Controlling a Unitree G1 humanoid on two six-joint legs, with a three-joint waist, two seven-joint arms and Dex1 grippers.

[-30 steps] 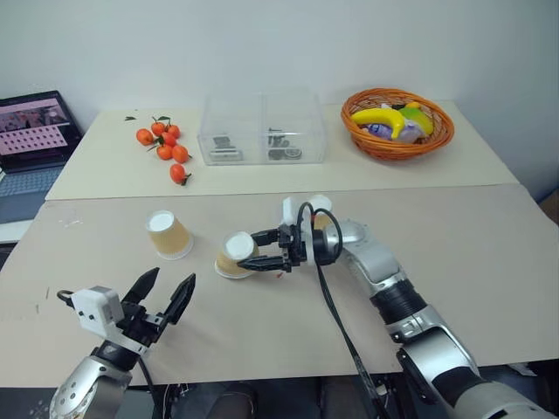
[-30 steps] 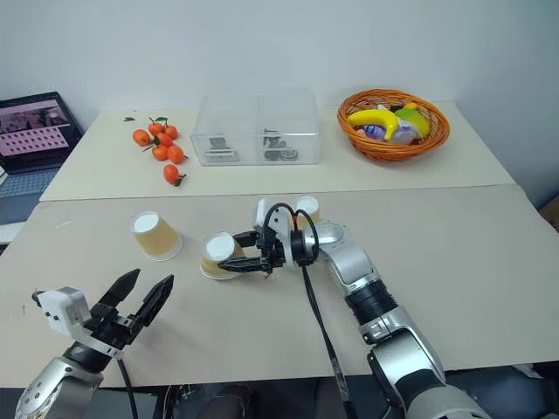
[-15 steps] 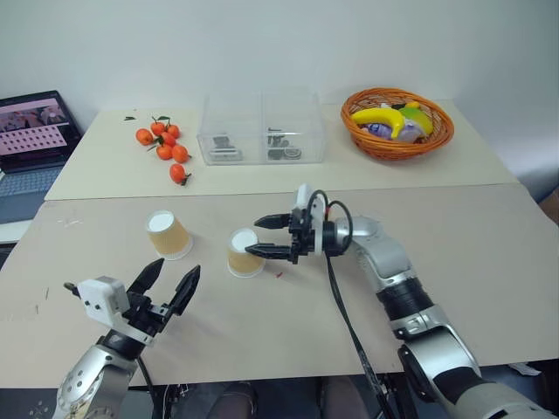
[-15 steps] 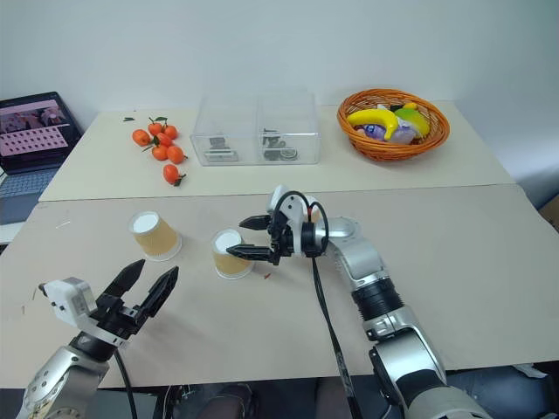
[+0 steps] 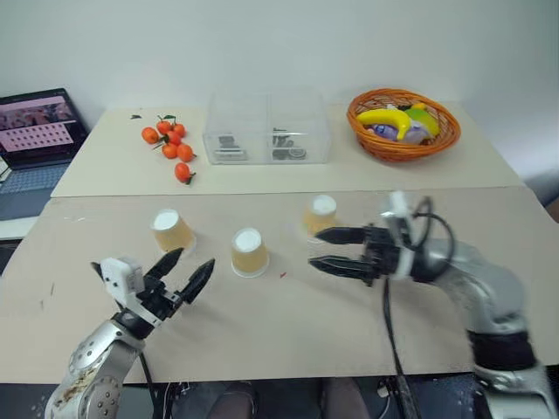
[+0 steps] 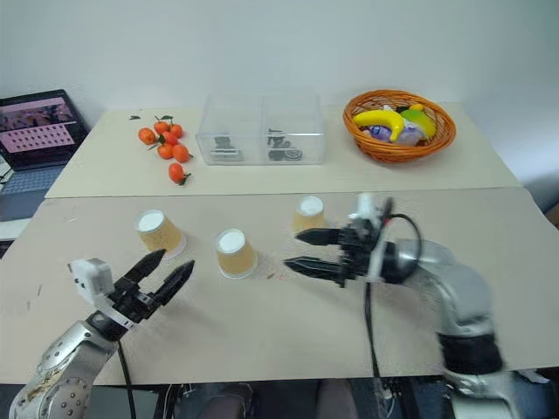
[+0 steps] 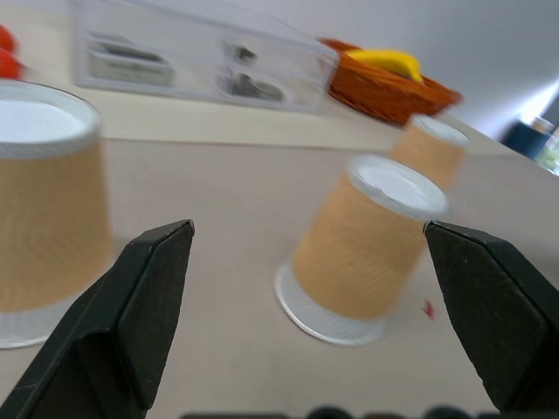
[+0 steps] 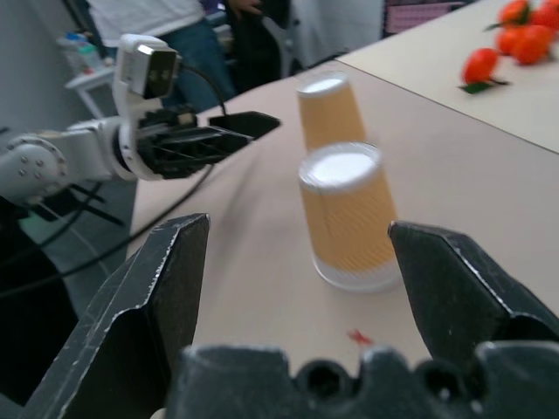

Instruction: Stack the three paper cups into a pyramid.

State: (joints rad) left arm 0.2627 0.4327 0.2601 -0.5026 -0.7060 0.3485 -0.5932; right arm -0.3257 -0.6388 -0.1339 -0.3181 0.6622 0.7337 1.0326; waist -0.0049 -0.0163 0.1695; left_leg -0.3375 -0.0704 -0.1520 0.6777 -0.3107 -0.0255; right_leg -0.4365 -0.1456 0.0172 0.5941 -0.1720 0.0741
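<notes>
From the head camera, three paper cups stand upside down on the table (image 5: 262, 332): the left cup (image 5: 171, 230), the middle cup (image 5: 249, 252) and the right cup (image 5: 320, 215), all apart, none stacked. The right gripper (image 5: 334, 250) hangs beside the right cup, fingers spread, holding nothing. The left gripper (image 5: 185, 274) sits low near the left cup, fingers wide, empty too.

Over to the left wrist: the black fingertips (image 7: 148, 288) frame the middle cup (image 7: 367, 249), with the left cup (image 7: 48, 209) close by and the right cup (image 7: 428, 144) behind.

The right wrist looks past its own open fingers (image 8: 166, 288) at the middle cup (image 8: 348, 214), the left cup (image 8: 330, 109) beyond it.

My read: the base row is under way. Next, two cups want to stand touching, then the third goes on top across both.
</notes>
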